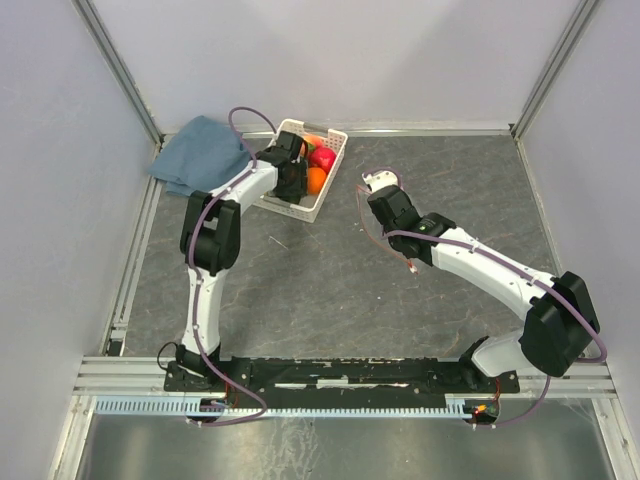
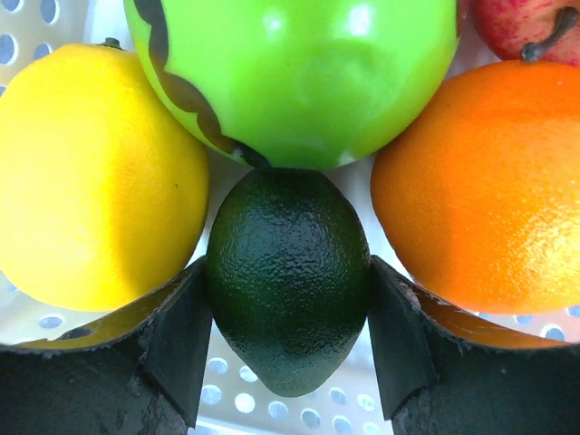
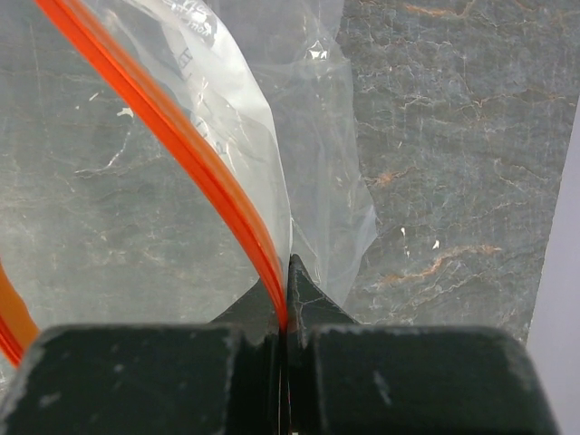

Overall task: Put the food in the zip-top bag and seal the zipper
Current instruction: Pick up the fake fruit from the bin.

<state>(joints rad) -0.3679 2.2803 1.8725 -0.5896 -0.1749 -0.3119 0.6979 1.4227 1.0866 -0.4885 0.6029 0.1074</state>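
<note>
Both wrists: left claw [image 2: 288, 308] grips one dark green fruit [image 2: 288, 263]; right claw [image 3: 288, 281] pinches one zipper [image 3: 181, 138].

Right pincer [image 3: 287, 304] is pinched tight, its two dark fingers pressed together with no gap. Caught between the tips is the zipper [image 3: 186, 145], an orange-red strip that sweeps up and to the left from the pincer. A second bit of that strip peeks in low on the pincer's left. The zip-top bag [image 3: 317, 172], clear and crinkled, rises above the pincer, with faint white print near its top. Beneath and to the pincer's right lies the veined grey tabletop [image 3: 453, 181].
</note>
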